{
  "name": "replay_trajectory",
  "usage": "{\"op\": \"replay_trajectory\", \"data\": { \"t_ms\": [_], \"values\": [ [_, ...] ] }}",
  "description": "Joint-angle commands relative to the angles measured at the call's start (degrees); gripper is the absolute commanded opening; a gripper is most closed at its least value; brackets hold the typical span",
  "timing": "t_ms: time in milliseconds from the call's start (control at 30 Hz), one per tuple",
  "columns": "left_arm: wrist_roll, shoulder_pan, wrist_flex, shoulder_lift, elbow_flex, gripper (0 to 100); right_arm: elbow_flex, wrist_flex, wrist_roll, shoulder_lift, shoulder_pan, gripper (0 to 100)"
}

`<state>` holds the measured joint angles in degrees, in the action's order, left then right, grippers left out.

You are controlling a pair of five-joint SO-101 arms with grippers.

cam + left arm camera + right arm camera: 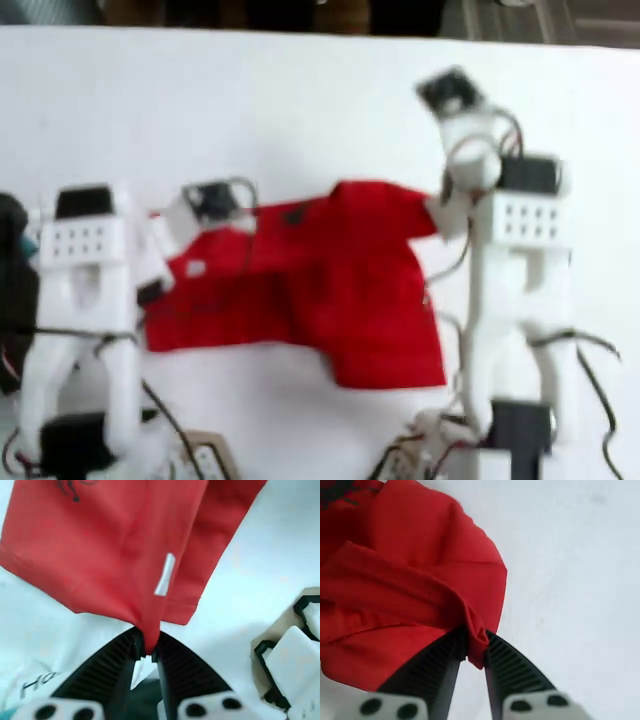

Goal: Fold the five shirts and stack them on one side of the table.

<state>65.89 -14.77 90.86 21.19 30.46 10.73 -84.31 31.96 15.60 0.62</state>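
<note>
My left claw (146,649) was clamped on a pinched fold of the red shirt (320,280), and my right claw (476,652) gripped its opposite edge. The shirt spread between my two arms over the white surface (250,110).

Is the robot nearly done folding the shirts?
Not nearly. Done: nothing looks finished; the red shirt lies loosely spread on the table, not in a neat fold. In hand: the left end effector and the right end effector are each shut on a pinch of its cloth, at opposite sides. Left: finishing this fold, then the other shirts, then stacking them on one side.
</note>
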Motion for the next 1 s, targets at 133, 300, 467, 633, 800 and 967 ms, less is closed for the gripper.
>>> {"op": "replay_trajectory", "data": {
  "t_ms": [133, 300, 467, 633, 800, 967],
  "values": [
    [0.44, 0.44, -7.82, 6.68, 16.75, 2, 31.30, 12.00, 4.22, 16.66, 3.30, 2.1],
    [0.44, 0.44, -8.88, 6.77, 19.74, 2, 39.56, 12.00, 9.85, 23.25, 7.34, 2.1],
    [0.44, 0.35, -10.73, 6.51, 22.81, 2, 47.65, 12.18, 15.65, 27.65, 8.92, 2.1],
    [0.35, 0.35, -14.68, 6.42, 26.15, 2, 54.15, 16.84, 16.26, 29.49, 8.75, 2.1],
    [0.35, 0.35, -14.68, 6.42, 28.44, 2, 57.41, 18.51, 16.35, 29.93, 8.75, 2.1],
    [0.35, 0.35, -17.14, 6.42, 28.35, 2, 57.76, 18.42, 16.35, 30.02, 8.75, 2.1]
  ]
}}
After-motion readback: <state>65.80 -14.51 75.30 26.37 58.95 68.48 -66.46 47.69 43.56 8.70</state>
